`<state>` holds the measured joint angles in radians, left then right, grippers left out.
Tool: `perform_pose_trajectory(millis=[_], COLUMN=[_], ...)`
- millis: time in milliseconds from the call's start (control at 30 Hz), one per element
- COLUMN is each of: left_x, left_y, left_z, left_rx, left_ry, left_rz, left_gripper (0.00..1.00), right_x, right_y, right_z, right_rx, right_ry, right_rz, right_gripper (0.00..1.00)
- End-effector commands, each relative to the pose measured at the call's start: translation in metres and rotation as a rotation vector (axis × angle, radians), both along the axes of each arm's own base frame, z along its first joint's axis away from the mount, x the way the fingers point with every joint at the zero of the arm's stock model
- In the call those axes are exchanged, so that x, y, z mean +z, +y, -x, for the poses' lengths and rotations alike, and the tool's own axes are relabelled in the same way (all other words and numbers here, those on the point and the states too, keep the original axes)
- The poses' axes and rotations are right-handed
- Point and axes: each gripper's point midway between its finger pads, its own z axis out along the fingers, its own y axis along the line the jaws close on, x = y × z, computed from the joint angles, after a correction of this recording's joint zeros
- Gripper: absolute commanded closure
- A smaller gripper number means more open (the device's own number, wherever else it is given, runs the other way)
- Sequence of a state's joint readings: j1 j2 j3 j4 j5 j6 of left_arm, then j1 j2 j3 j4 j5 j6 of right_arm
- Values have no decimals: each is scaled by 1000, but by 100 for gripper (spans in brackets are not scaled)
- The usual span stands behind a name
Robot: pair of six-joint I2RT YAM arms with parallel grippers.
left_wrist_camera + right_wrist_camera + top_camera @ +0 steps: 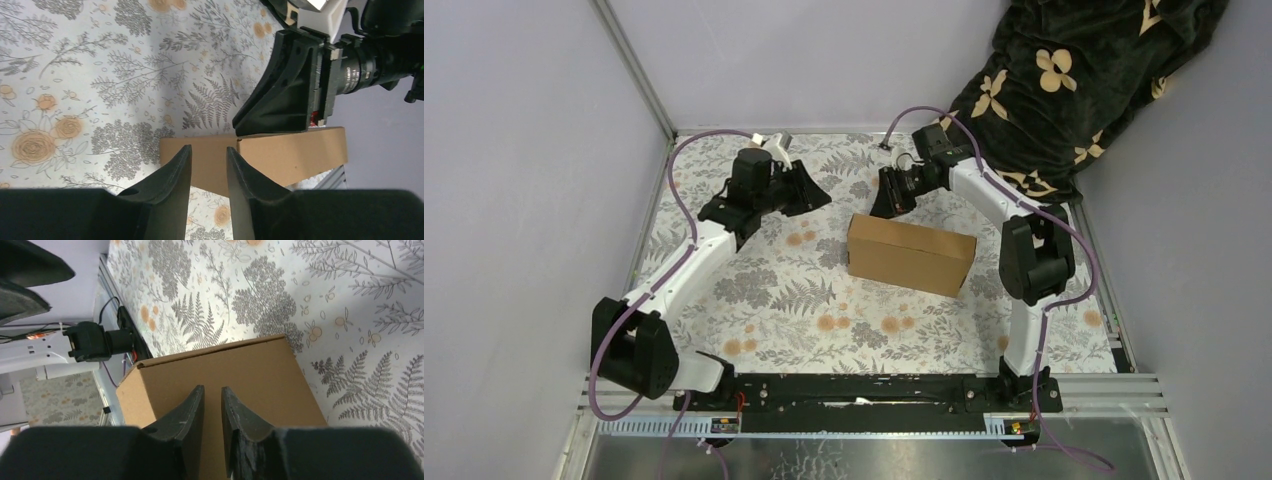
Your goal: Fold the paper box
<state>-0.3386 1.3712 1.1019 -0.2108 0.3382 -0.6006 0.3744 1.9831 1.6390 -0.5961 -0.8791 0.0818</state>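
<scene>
From above, the paper box (911,254) lies closed, a shallow brown block on the floral tablecloth (754,290). The right gripper (884,205) hovers just behind the box's far left corner. The left gripper (819,195) hangs farther left of the box, apart from it. A dark blanket (1064,80) with gold flowers is heaped well behind the box, to the right. In the left wrist view, the left gripper (209,165) has its jaws slightly parted with nothing between them. The box (290,155) lies beyond their tips, and the right gripper (272,95) reaches down to the box's upper edge; contact cannot be judged. In the right wrist view, the right gripper (212,400) is poised over the box's (240,365) top face, its jaws a narrow slit apart and holding nothing.
</scene>
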Motion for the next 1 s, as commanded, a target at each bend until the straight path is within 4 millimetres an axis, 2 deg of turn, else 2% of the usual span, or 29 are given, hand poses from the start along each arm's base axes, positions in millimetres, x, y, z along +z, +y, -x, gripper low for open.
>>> perform_pose_trajectory(millis=[0,33,67,100,200,300,333,367,433,467,533,567,633,767,967], left_x=[4,2,0,-2,-7,-14,-17,-23,-30,-34,-39,-39,-41,-43,-30], left_y=[-8,-8,-7,-6,-4,-2,-1,-1,-1,-1,-3,-7,-9,-20,-24], left_z=[16,18,20,22,30,37,38,40,42,43,44,46,46,49,53], left_rx=[-63,-66,-68,-68,-72,-73,-72,-73,-81,-84,-101,-123,-133,-186,-211], left_ry=[16,19,24,27,38,53,60,74,95,105,124,129,134,154,127], left_rz=[44,45,45,43,37,28,25,20,15,11,16,26,32,82,132], left_gripper=[62,62,62,62,62,61,61,60,58,56,46,43,44,46,48], right_x=[33,34,36,44,75,89,89,88,79,75,70,68,67,52,45], right_y=[-12,-26,-47,-64,-114,-169,-182,-193,-211,-220,-227,-229,-233,-222,-199], right_z=[-6,-22,-43,-55,-71,-61,-53,-43,-22,-11,10,21,40,69,87], right_rx=[-55,-161,-302,-413,-693,-912,-952,-982,-1030,-1059,-1094,-1104,-1137,-1155,-1189], right_ry=[-117,-160,-208,-243,-376,-433,-428,-418,-389,-377,-363,-352,-339,-252,-149], right_rz=[72,143,233,274,388,564,607,637,689,706,691,681,639,521,304], right_gripper=[73,71,72,74,70,69,64,52,42,33,17,16,18,22,23])
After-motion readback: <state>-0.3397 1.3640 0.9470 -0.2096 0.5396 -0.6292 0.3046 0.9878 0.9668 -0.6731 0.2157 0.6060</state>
